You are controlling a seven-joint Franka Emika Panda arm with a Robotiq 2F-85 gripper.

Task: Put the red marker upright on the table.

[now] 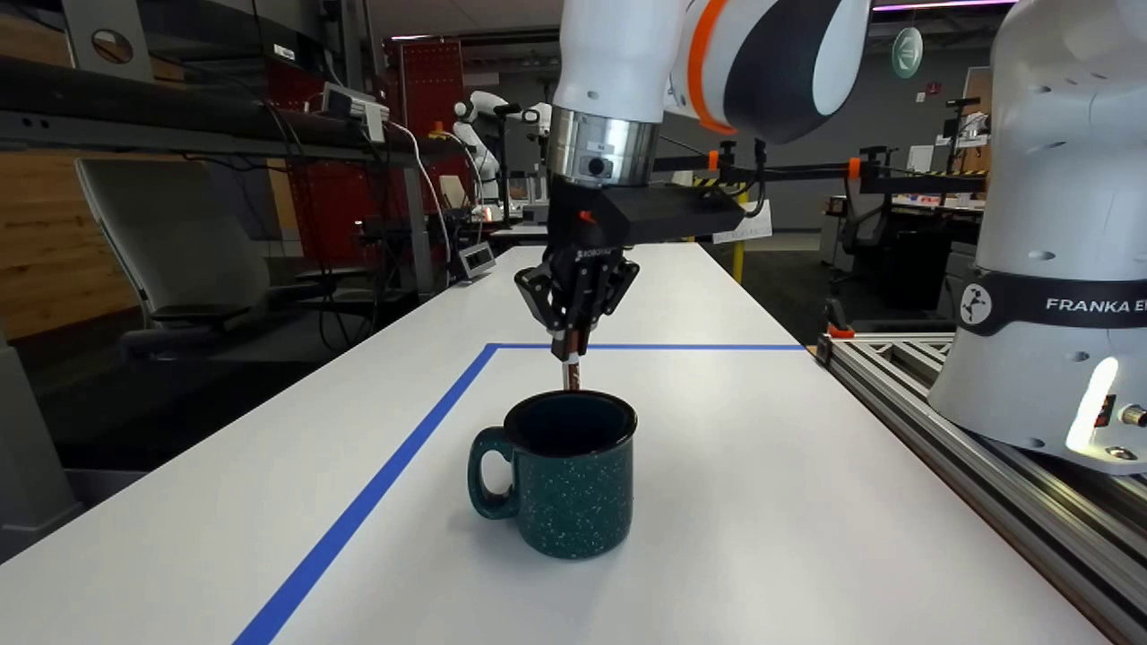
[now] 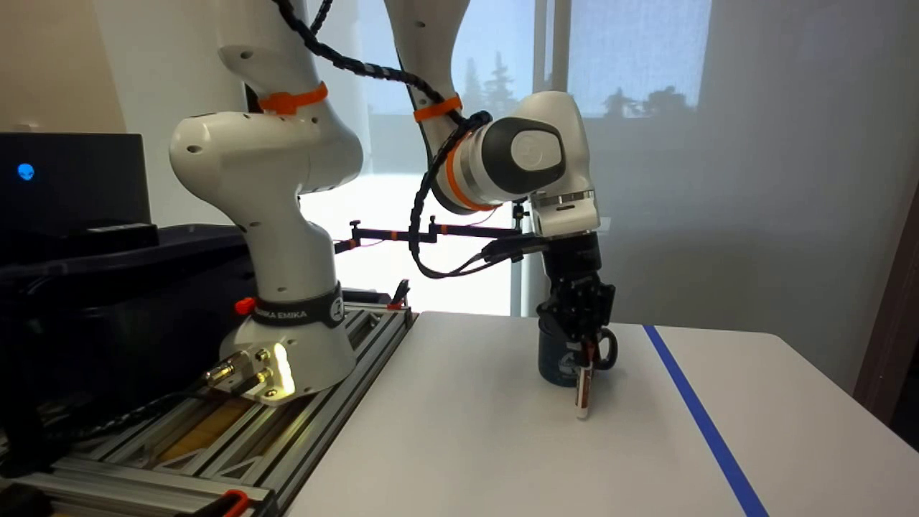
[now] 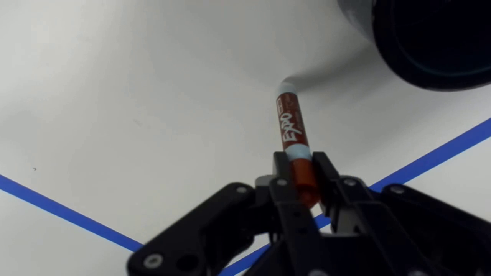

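- this is totally looking like a robotics lab imo
- white Franka Emika arm (image 2: 266,151) is standing on a metal-railed bench (image 2: 334,409)
- at least 1 more white robot arm (image 1: 482,154) is lurking way in the back
- blue tape (image 2: 706,424) is running in straight lines across the white table (image 2: 467,431)
- a grey desk chair (image 1: 179,233) and a dark computer (image 2: 79,187) are sitting around too, adding a bit of office

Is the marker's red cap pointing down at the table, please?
No, in the wrist view the gripper holds the marker by its red cap, and the white end points down toward the table.
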